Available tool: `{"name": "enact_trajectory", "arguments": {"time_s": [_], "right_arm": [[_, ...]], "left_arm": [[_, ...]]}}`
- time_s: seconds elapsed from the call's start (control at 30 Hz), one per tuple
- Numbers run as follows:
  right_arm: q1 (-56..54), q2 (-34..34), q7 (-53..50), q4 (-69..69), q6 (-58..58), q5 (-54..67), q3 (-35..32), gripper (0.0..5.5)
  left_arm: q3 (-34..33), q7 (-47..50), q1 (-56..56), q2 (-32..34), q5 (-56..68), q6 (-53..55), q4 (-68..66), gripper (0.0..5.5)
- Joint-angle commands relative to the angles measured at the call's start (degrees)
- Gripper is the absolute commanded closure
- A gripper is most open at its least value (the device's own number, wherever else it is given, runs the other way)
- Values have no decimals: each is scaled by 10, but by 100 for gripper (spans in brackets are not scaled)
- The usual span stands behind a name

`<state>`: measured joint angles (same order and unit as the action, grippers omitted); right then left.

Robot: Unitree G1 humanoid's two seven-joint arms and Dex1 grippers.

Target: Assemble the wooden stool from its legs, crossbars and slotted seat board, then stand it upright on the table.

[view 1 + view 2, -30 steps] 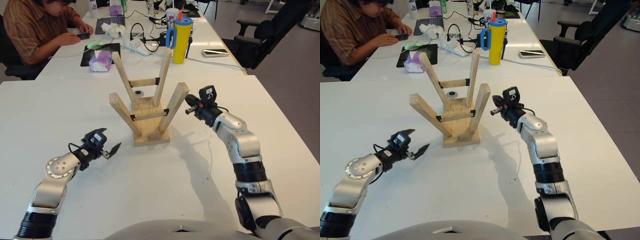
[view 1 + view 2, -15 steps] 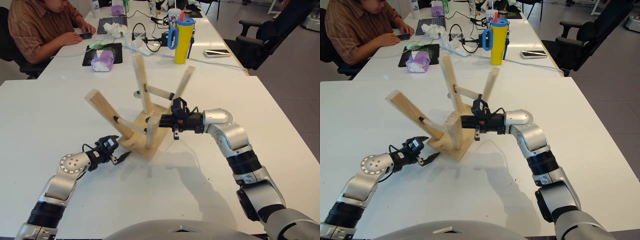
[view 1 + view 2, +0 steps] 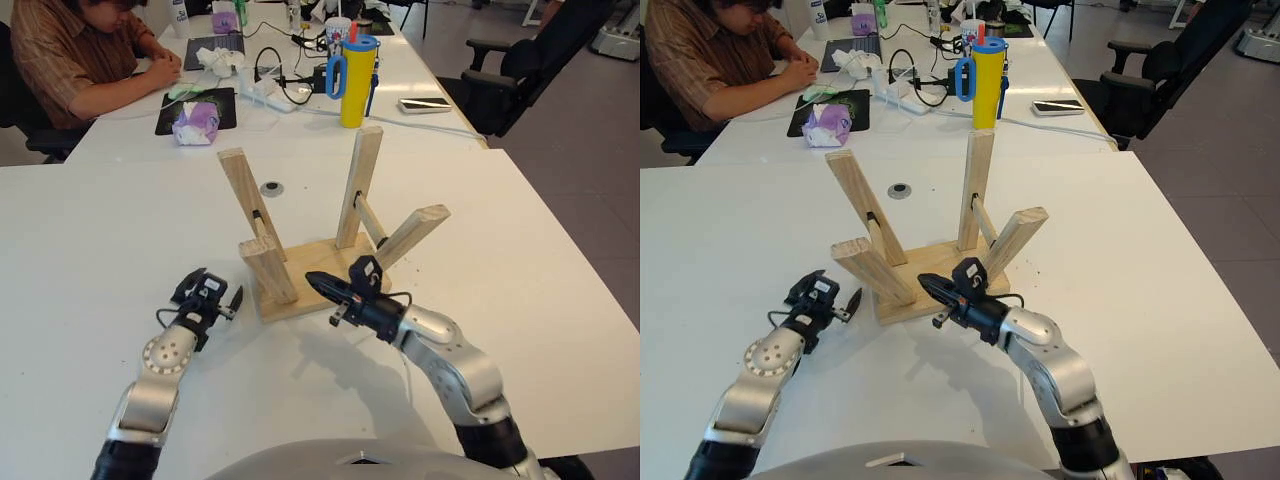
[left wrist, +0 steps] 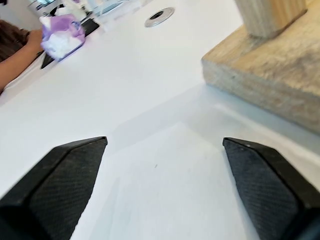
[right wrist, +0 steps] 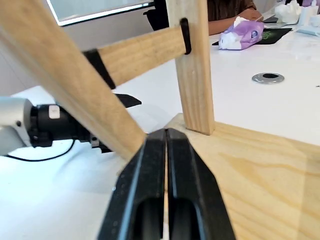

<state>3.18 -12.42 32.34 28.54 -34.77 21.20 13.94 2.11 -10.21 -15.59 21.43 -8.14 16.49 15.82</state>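
— Fingers first: how do they stand?
— Left fingers (image 4: 70, 170) gape wide apart over the white bench (image 3: 90, 260), just left of the seat board (image 3: 312, 256). Right fingers (image 5: 150, 190) are pressed together on nothing, tips over that board.
— And the stool (image 3: 358, 185)?
— Mid-frame, upside down: board flat on the bench, four legs (image 3: 248, 195) pointing up and splaying outward, crossbars (image 5: 142, 50) between them.
— Any writing?
— White sticker (image 5: 54, 111) on the left wrist; print too small to read.
— The room?
— Another white bench behind carries a yellow bottle (image 3: 356, 70); a black office chair (image 3: 530, 60) stands upper right.
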Motion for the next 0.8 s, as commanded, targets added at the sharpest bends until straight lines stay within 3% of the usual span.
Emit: {"name": "enact_trajectory", "arguments": {"time_s": [0.03, 0.17, 0.4, 0.6, 0.8], "right_arm": [[67, -60, -18, -11, 4, -25, -43, 547], [108, -76, -66, -60, 67, -68, -106, 547], [73, -92, -115, -193, 148, -137, -147, 547], [-2, -82, -100, -262, 158, -161, -105, 547], [8, -66, -71, -239, 154, -160, -48, 547]], "left_arm": [[1, -43, -87, 13, 26, -56, 52, 120], [-19, -80, -98, 42, 35, -73, 35, 120], [8, -92, -60, 33, 29, -50, 14, 120], [46, -127, -38, 37, 40, -11, 17, 120], [60, -141, -18, 33, 52, 22, 36, 120]]}}
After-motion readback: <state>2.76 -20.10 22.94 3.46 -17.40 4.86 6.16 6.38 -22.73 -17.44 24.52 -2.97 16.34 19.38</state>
